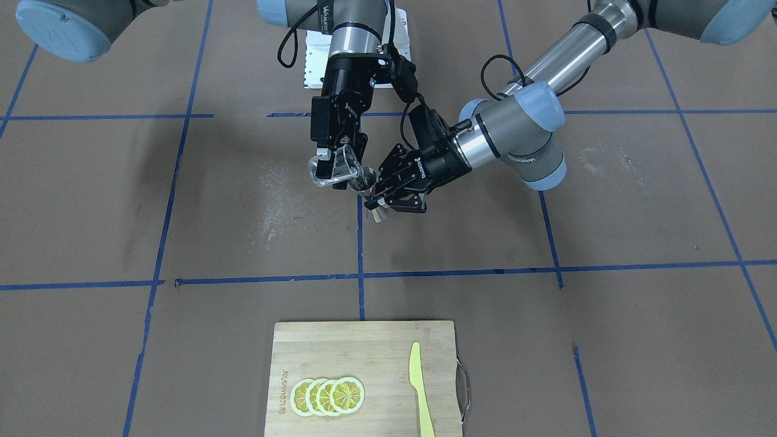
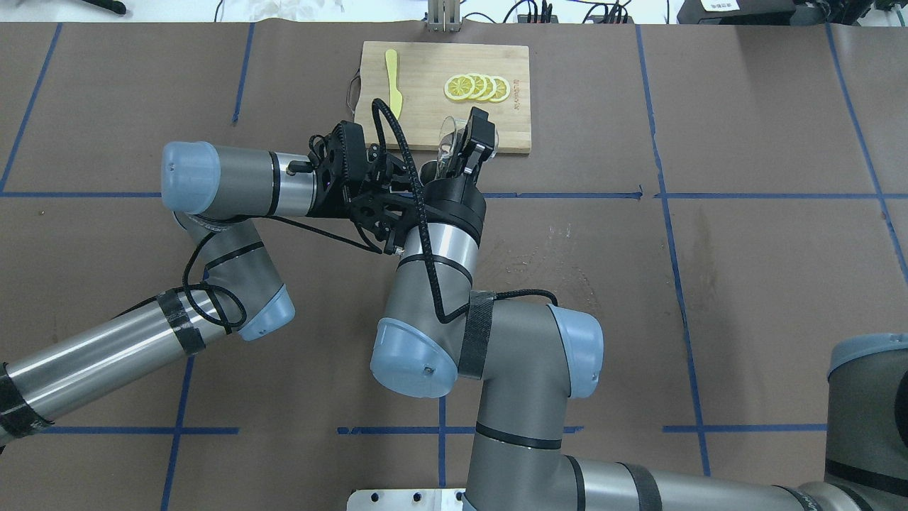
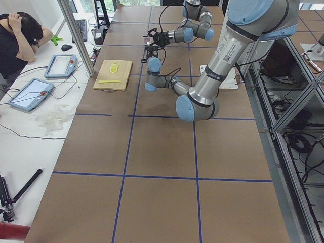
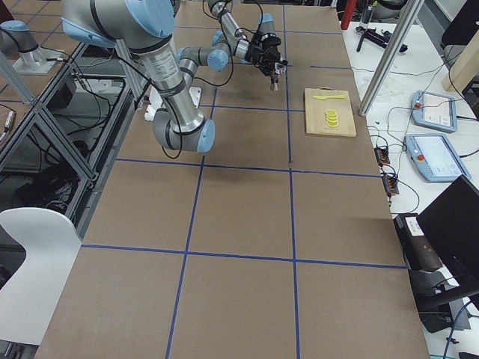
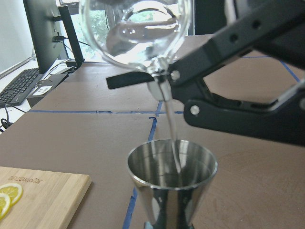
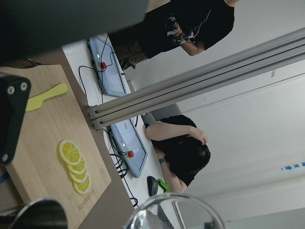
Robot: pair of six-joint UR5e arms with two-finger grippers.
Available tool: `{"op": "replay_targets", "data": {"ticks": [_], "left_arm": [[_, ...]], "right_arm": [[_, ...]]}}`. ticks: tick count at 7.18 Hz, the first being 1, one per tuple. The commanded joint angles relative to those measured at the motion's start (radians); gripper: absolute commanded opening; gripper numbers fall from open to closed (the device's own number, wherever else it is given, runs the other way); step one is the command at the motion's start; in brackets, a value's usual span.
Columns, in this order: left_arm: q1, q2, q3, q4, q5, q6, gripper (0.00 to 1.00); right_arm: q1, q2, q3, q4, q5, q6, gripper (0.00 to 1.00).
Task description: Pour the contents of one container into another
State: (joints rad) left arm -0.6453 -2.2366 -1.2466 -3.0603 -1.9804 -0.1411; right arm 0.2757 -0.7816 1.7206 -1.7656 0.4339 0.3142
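Note:
The clear cup (image 1: 335, 168) is tipped over, mouth toward the steel jigger (image 1: 365, 180), with my right gripper (image 1: 332, 159) shut on it from the side. In the left wrist view a thin stream of clear liquid runs from the clear cup (image 5: 136, 33) into the open top cone of the jigger (image 5: 171, 183). My left gripper (image 1: 377, 200) is shut on the jigger, holding it upright above the table. From overhead, the cup (image 2: 450, 138) and the jigger (image 2: 429, 170) sit just past the crossed wrists. The cup rim (image 6: 176, 212) fills the bottom of the right wrist view.
A bamboo cutting board (image 1: 364, 358) lies at the table's operator side, carrying several lemon slices (image 1: 328, 396) and a yellow plastic knife (image 1: 420, 388). Blue tape lines grid the brown table. One operator sits beyond the board (image 3: 112, 75) in the exterior left view.

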Motion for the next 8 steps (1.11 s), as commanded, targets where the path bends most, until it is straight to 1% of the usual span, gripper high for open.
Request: {"op": "replay_targets", "data": {"ticks": [1,2,8], "left_arm": [[0.0,0.0,-0.001,0.0,0.0,0.0,0.0],[0.001,0.0,-0.001,0.0,0.0,0.0,0.0],[0.0,0.0,-0.002,0.0,0.0,0.0,0.0]], "right_arm": [[-0.003,0.001,-0.001,-0.005,-0.012,-0.055,0.0],[-0.003,0.001,-0.001,-0.005,-0.014,-0.097,0.0],[-0.003,0.007,-0.003,-0.005,-0.021,-0.142,0.0]]}}
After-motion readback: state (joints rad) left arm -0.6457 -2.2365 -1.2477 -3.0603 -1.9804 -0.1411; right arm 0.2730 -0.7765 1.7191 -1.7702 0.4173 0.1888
